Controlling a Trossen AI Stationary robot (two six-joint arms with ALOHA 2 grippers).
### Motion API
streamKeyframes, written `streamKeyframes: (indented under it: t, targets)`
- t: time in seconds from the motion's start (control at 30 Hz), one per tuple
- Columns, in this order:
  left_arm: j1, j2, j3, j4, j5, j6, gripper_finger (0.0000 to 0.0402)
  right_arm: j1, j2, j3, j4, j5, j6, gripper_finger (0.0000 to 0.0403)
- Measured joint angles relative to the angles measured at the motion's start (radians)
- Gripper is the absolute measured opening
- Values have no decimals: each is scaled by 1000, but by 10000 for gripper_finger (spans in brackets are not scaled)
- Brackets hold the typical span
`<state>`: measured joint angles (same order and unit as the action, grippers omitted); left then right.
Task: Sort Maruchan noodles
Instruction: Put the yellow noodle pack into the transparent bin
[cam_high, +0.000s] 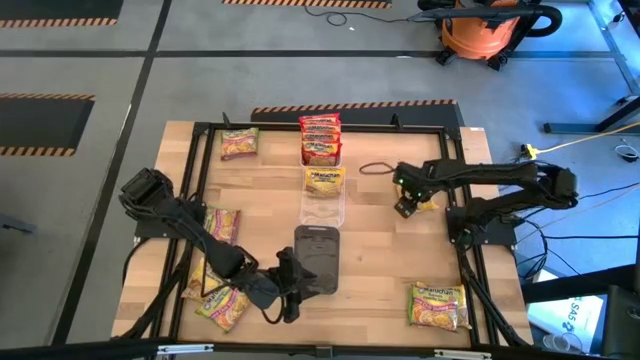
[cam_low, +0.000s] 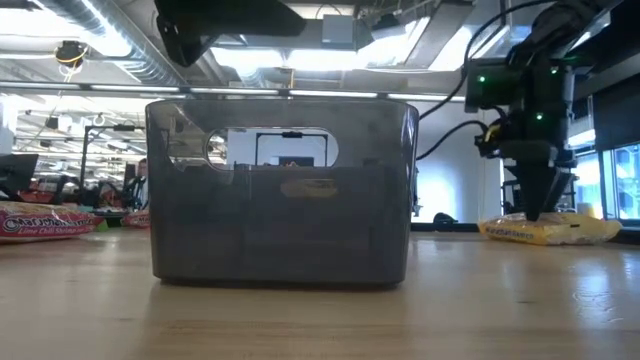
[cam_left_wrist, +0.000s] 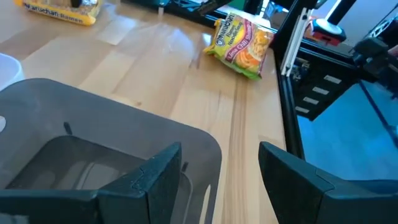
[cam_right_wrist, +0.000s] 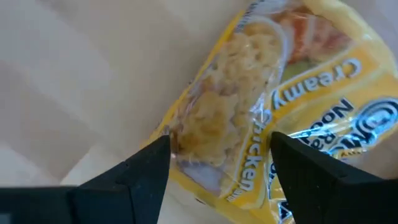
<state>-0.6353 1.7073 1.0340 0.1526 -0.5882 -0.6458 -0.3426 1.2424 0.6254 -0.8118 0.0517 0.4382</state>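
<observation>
My right gripper (cam_high: 405, 207) is open and points down over a yellow noodle packet (cam_high: 428, 204) lying flat on the table right of centre. In the right wrist view the packet (cam_right_wrist: 249, 112) lies between the two fingers (cam_right_wrist: 146, 171). In the low view the fingertips (cam_low: 530, 208) reach the packet's top (cam_low: 550, 232). My left gripper (cam_high: 291, 290) is open at the near-left corner of a dark tray (cam_high: 318, 232). In the left wrist view that corner (cam_left_wrist: 208, 149) lies in the gap between its fingers. Several green-and-pink packets (cam_high: 222, 225) lie at the table's left. My right gripper stands over the yellow packet's end (cam_right_wrist: 205, 155) from above, one finger on each side; I cannot tell whether the fingertips touch it. My left gripper has one finger (cam_left_wrist: 155, 177) over the dark tray's corner and one outside; I cannot tell whether it touches.
A clear tray (cam_high: 303, 140) with red packets stands at the far middle. Nearer is a clear tray (cam_high: 322, 210) with one yellow packet (cam_high: 325, 180). Green-and-pink packets lie at the far left (cam_high: 240, 143) and near right (cam_high: 438, 305). A black frame (cam_high: 330, 127) rims the table.
</observation>
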Motion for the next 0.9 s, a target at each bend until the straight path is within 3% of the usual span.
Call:
streamKeyframes:
  t: [0.53, 0.9]
  targets:
    - [22, 0, 0, -1, 3, 29, 208, 497, 52, 3, 122, -71, -102, 253]
    - [54, -1, 0, 29, 35, 29, 208, 845, 119, 0, 434, -79, -96, 253]
